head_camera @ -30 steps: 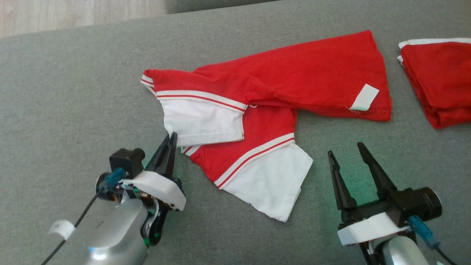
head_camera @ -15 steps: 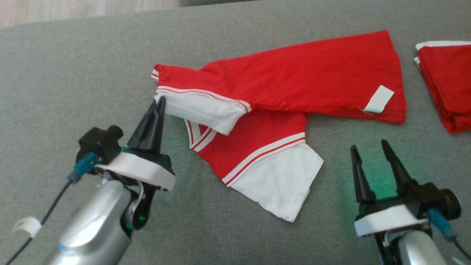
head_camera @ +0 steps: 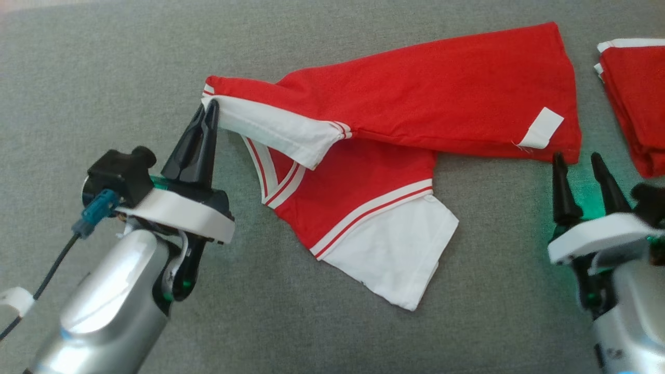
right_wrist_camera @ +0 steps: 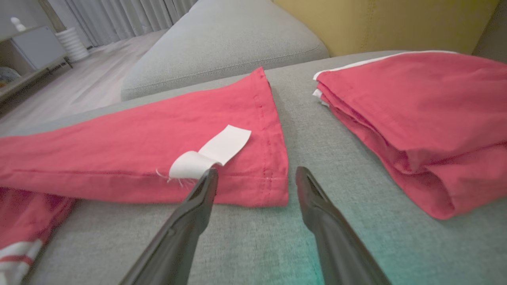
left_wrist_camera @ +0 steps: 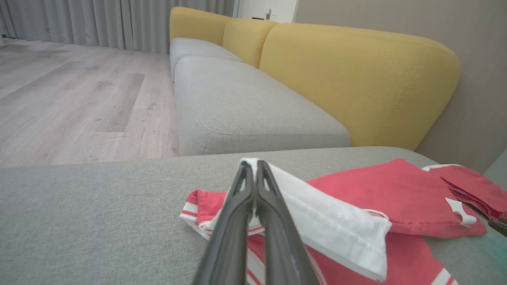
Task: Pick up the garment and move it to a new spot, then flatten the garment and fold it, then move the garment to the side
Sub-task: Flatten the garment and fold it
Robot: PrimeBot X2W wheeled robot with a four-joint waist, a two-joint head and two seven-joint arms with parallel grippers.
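Red-and-white fabric garment spans 9 to 3 o'clock, hem at 3. Left gripper, jaws pinching its white sleeve, has raised it toward 11 o'clock; right gripper jaws spread.

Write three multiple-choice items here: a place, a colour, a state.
1. From the robot, the folded pile lies on the shirt's: A left B right C top
2. The sleeve in the left hand is: A white B blue C yellow
3. The right hand is: A open, empty B shut on the sleeve C shut on the pile
Answers: B, it sits off the shirt's right end; A, the pinched cloth is white; A, its fingers stand apart.
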